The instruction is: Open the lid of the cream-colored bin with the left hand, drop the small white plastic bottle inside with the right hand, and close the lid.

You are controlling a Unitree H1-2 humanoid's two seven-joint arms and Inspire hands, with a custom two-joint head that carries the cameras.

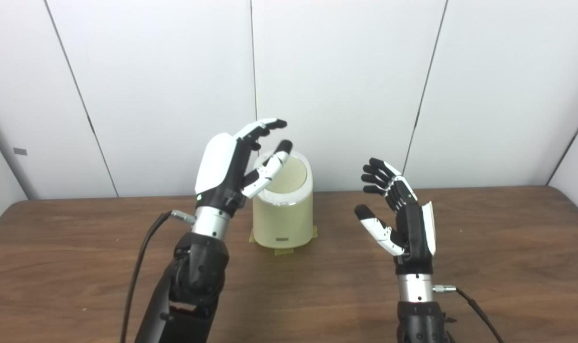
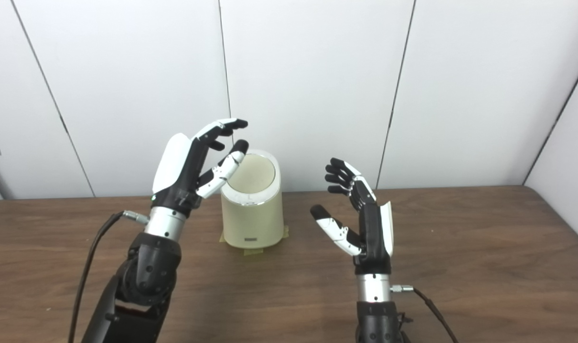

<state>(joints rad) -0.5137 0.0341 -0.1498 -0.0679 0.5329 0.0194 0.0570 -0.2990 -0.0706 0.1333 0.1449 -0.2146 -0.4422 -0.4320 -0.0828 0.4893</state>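
Cream bin [image 1: 283,209] sits on the table [image 1: 484,247], lid [image 1: 285,175] shut, left hand [image 1: 231,166] at its 10 o'clock, right hand [image 1: 403,214] at 3, both empty, fingers curved.

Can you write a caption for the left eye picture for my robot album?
Both robot hands open and empty: left hand raised beside the closed cream-colored bin, right hand waiting over the wooden table.
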